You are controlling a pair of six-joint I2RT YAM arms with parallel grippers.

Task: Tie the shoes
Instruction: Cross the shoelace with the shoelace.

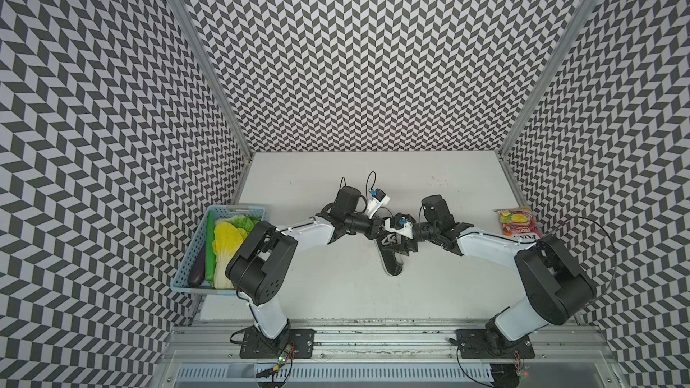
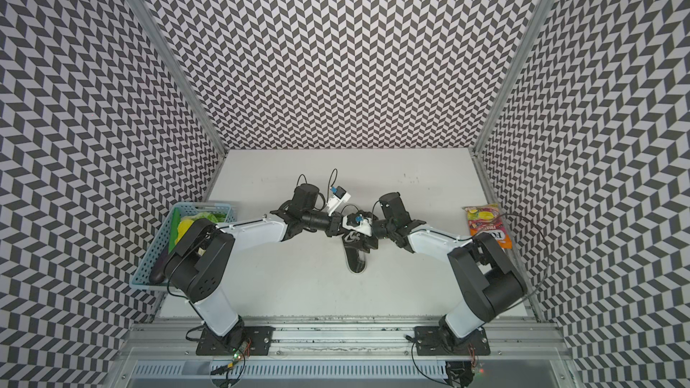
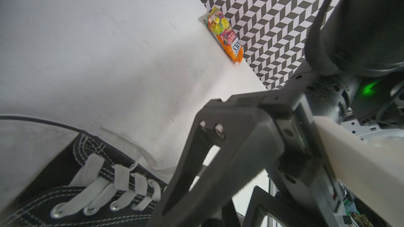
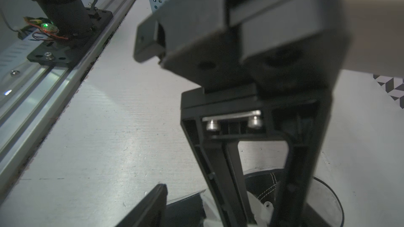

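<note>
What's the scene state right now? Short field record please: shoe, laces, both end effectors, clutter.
shoe: black sneaker, centre of the table, partly hidden in both top views
laces: threaded through the eyelets; one loose strand on the table; no bow visible
left end effector: jaws apart, beside the laces; grip on a lace not visible
right end effector: jaws apart, shoe seen between them
basket: table edge by the left arm, holds vegetables
snack bag: table edge by the right arm
</note>
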